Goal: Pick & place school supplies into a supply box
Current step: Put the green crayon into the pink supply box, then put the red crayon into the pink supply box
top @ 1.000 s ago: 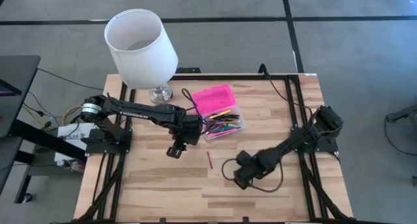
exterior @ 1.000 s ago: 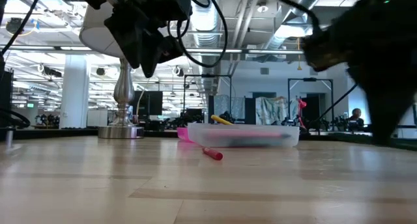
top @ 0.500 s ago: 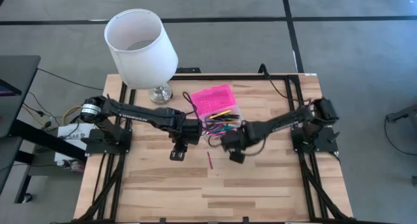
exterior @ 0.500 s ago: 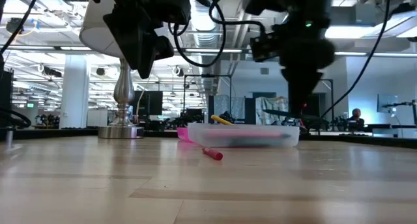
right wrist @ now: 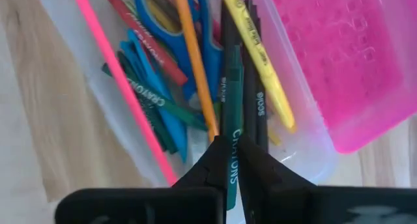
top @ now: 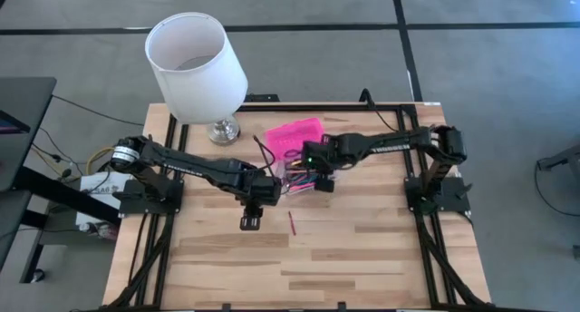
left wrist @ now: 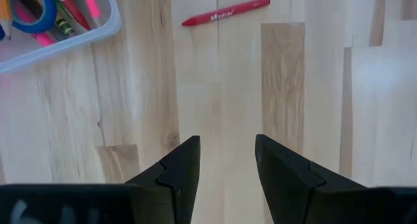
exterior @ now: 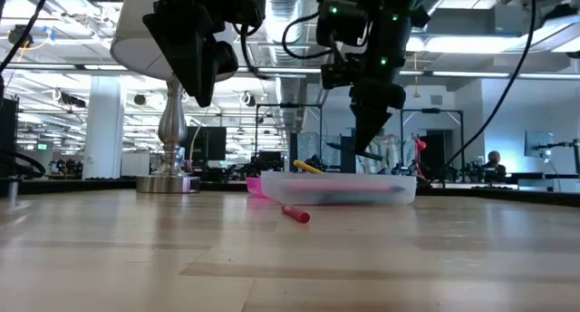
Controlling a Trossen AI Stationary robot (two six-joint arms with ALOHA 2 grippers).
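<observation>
The supply box lies open at the table's far middle, with its pink lid (top: 294, 135) flat beside the clear base (top: 311, 178). The base (right wrist: 98, 94) holds several pens, crayons and blue-handled scissors (right wrist: 156, 15). My right gripper (top: 323, 183) hangs over the base, shut on a dark green crayon (right wrist: 229, 87). A red crayon (top: 292, 222) lies flat on the wood just near of the box. My left gripper (top: 251, 221) stands open above the bare table, left of that red crayon (left wrist: 225, 11), with nothing between its fingers. My right gripper pinches the dark green crayon between its two fingers. The fingers come from above, slanting steeply down, and the crayon lies nearly level across their tips, over the box's open base. Whether it touches the supplies there, I cannot tell.
A white lampshade (top: 195, 63) on a metal foot (top: 222, 129) stands at the far left, close to the box. Black frame rails (top: 421, 158) run along the table's left, right and far edges. Bare wood fills the near half.
My right gripper has swung from the table's near right toward the far edge and left, rising a little and rolling its wrist, and now hangs over the box base with the green crayon. My left gripper has shifted slightly toward the near edge and rolled.
</observation>
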